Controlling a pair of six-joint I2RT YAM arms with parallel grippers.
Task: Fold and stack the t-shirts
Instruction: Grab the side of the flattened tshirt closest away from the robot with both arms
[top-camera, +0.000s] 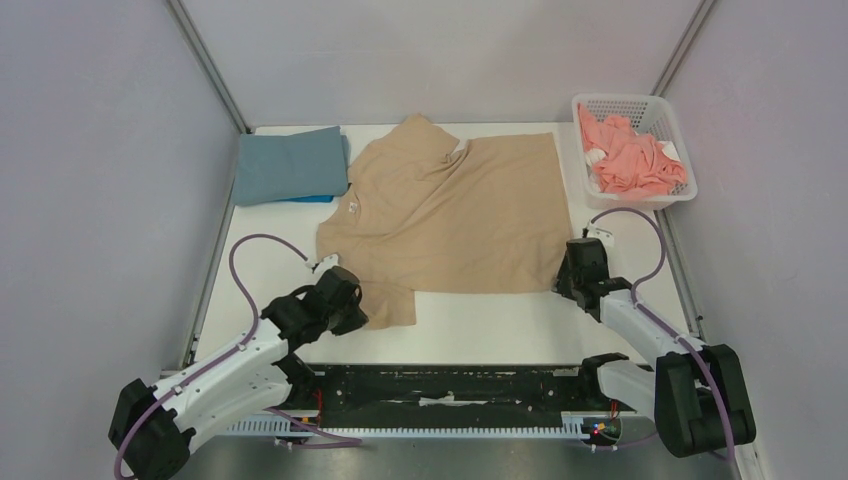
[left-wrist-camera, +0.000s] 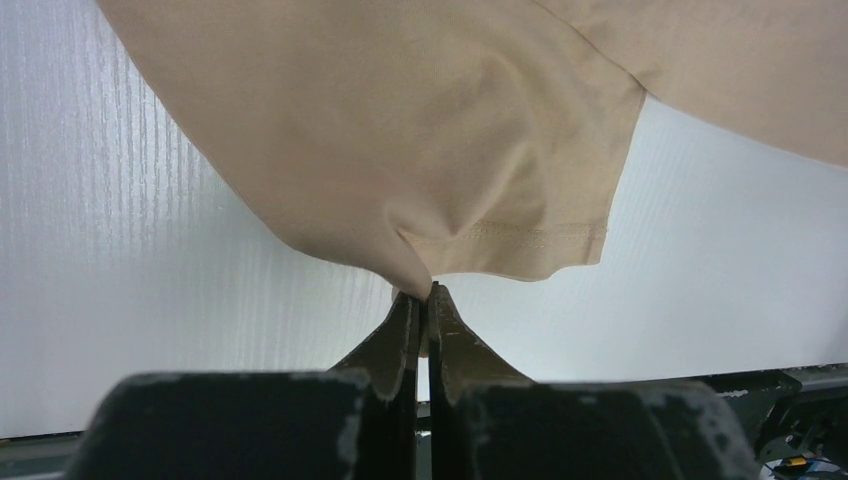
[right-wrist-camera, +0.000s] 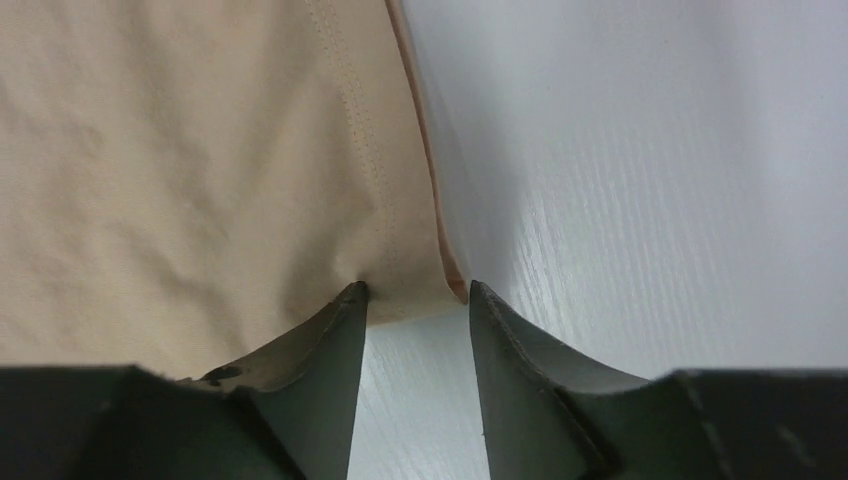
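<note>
A tan t-shirt (top-camera: 450, 210) lies spread across the middle of the white table. My left gripper (top-camera: 360, 300) is shut on the edge of its near-left sleeve (left-wrist-camera: 420, 130); a pinch of cloth runs into the closed tips (left-wrist-camera: 425, 295). My right gripper (top-camera: 566, 282) sits at the shirt's near-right hem corner (right-wrist-camera: 180, 170). Its jaws are open, and the corner lies between the fingertips (right-wrist-camera: 415, 290). A folded grey-blue t-shirt (top-camera: 290, 165) rests at the far left on a bright blue one (top-camera: 310, 199). A coral pink t-shirt (top-camera: 630, 160) is bunched in the basket.
The white lattice basket (top-camera: 620, 100) stands at the far right corner. Grey walls close in the table on both sides and at the back. Bare tabletop (top-camera: 480, 325) runs between the shirt's near hem and the arm bases.
</note>
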